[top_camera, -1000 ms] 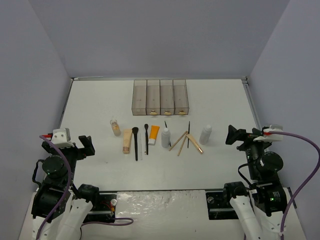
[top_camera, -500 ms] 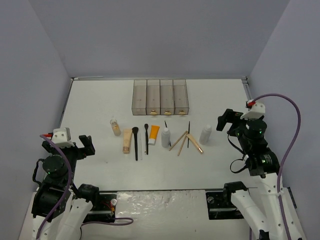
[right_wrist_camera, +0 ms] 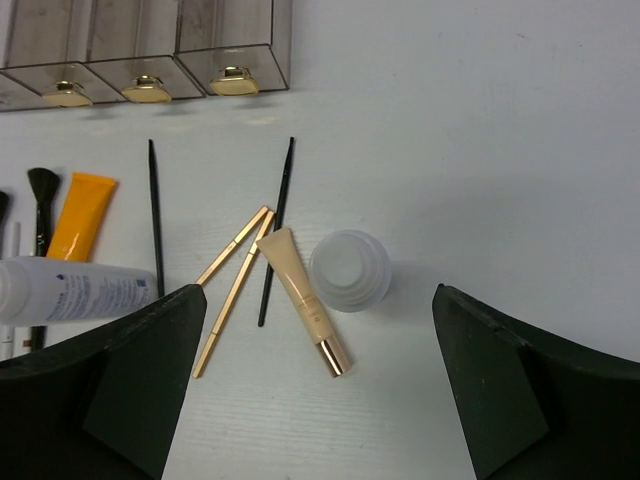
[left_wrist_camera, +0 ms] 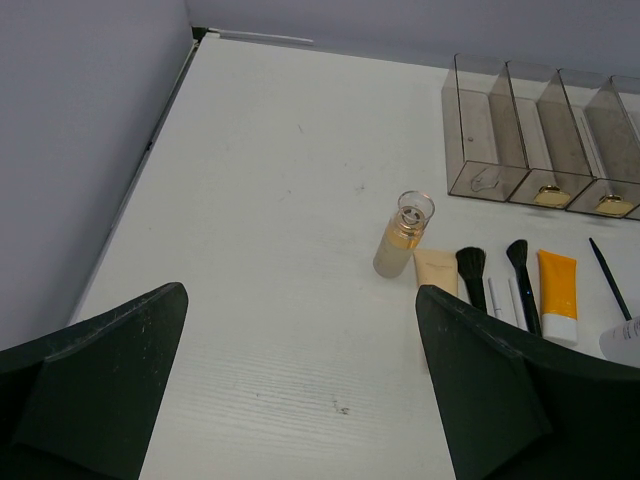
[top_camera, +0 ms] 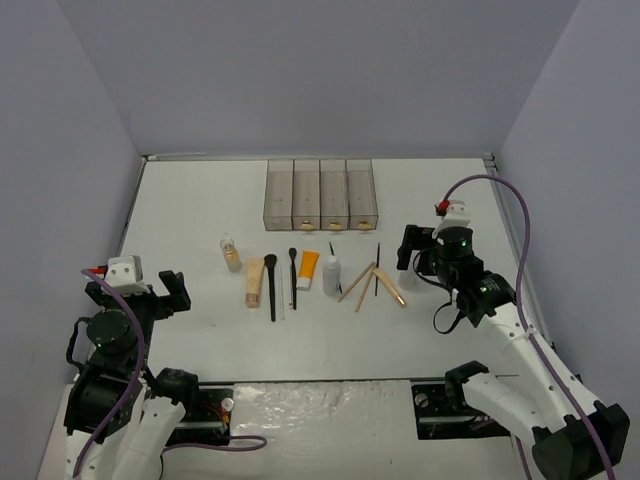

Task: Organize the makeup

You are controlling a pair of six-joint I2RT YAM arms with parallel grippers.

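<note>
Left gripper point(top_camera: 172, 290): jaws wide, idle, well out front-left of the smoky box point(top_camera: 320, 195). Makeup point(top_camera: 308, 266) lies in a row on the bench point(top_camera: 200, 200) in front of the box, long axes mostly pointing at it, tan sticks point(right_wrist_camera: 232, 285) splayed. Right gripper point(right_wrist_camera: 320, 300): jaws wide, over the upright white bottle point(right_wrist_camera: 350, 270) at the row's right end, front-right of the box; nearer arm by far. Beige tube point(right_wrist_camera: 300, 295) just beside the bottle's left; open bench to its right.
</note>
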